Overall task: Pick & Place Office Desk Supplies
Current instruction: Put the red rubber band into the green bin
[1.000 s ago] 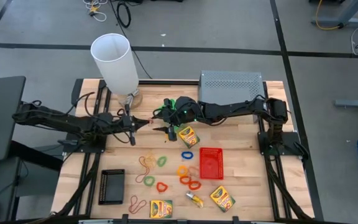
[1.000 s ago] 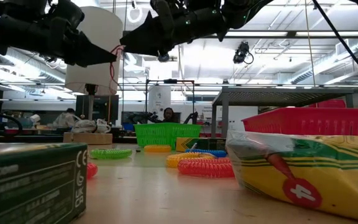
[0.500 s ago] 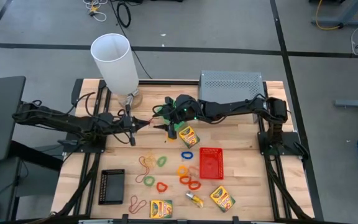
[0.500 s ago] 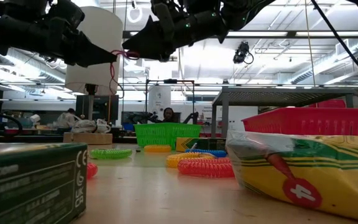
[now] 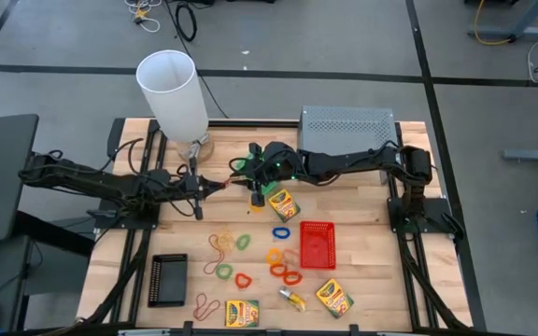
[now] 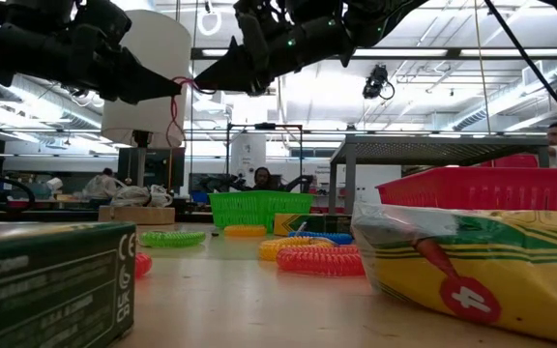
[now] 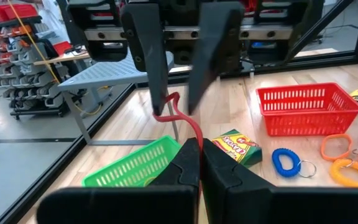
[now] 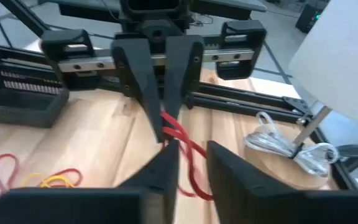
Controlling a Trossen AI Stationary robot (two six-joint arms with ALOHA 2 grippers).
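A thin red rubber band (image 5: 224, 184) hangs in the air over the table's middle, between my two grippers. My left gripper (image 5: 204, 185) is level and shut on it. My right gripper (image 5: 252, 191) faces it from the table's right, open, with one finger on each side of the band's free loop (image 7: 168, 104). Whether those fingers touch the band I cannot tell. Crayon boxes (image 5: 283, 203), coloured loop bands (image 5: 278, 263) and tan rubber bands (image 5: 220, 245) lie flat on the table below. My left gripper pinches the red band (image 7: 193, 134) between its two fingertips. The fingers come level from the table's left. The band is lifted clear of the table. One loop reaches on toward my right gripper and a slack strand (image 6: 173, 111) hangs below the fingers.
A tall white cylinder (image 5: 171, 89) stands at the far left and a grey perforated riser (image 5: 348, 126) at the far right. A green tray (image 7: 135, 168) lies under the grippers. A red tray (image 5: 317, 245) and a black tray (image 5: 167, 279) stand nearer the front edge.
My right gripper has shifted a little until its fingers stand around the band's free loop. Its fingers have drawn closer together. My left gripper has kept still, shut on the band.
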